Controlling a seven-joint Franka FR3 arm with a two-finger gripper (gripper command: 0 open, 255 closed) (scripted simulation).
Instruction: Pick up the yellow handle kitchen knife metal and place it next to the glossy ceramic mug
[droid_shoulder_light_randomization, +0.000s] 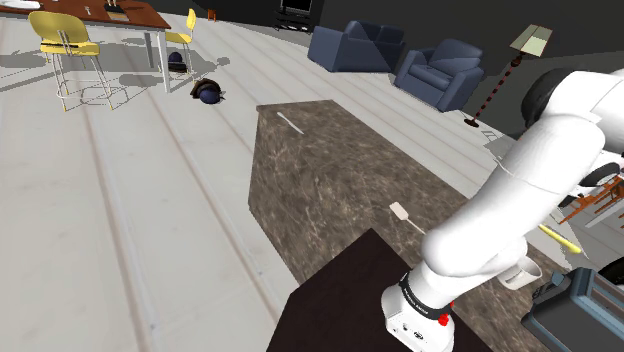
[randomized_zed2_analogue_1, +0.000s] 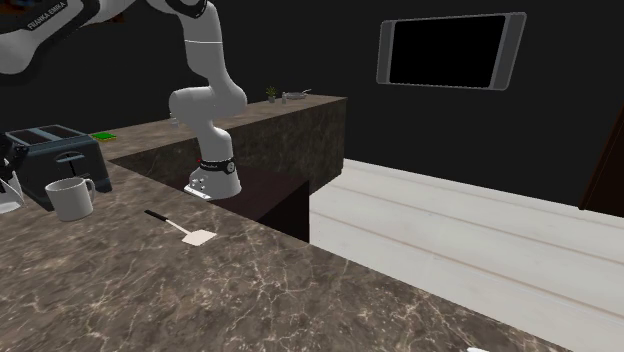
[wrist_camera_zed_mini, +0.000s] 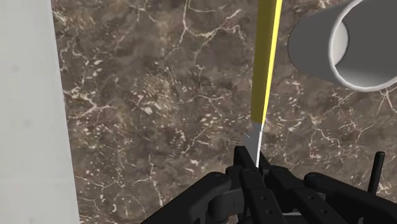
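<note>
1. Pincer state. I read the pincer (wrist_camera_zed_mini: 254, 167) as pressed together on the yellow-handled knife (wrist_camera_zed_mini: 266, 57). Its black fingers (wrist_camera_zed_mini: 245, 170) clasp the pale blade, and the yellow handle projects straight ahead of the fingertips.

2. Task item. The knife sits in the pincer, over the marbled brown countertop (wrist_camera_zed_mini: 159, 95). I cannot tell whether any part of it touches the stone.

3. Target. The white mug (wrist_camera_zed_mini: 343, 44) lies ahead of the pincer, just beside the far end of the handle, with its mouth turned toward the wrist camera. A thin strip of countertop shows between handle and mug.

4. Edges. On the side of the pincer away from the mug, the countertop ends in a straight edge that runs roughly parallel to the knife. Beyond it is pale floor (wrist_camera_zed_mini: 28, 127).

5. Room for moving. Bare stone spreads from the knife to that edge. In the shoulder view a dark toaster (droid_shoulder_light_randomization: 580, 305) stands near the mug. A white spatula (droid_shoulder_light_randomization: 403, 213) lies well apart from the pincer.
</note>
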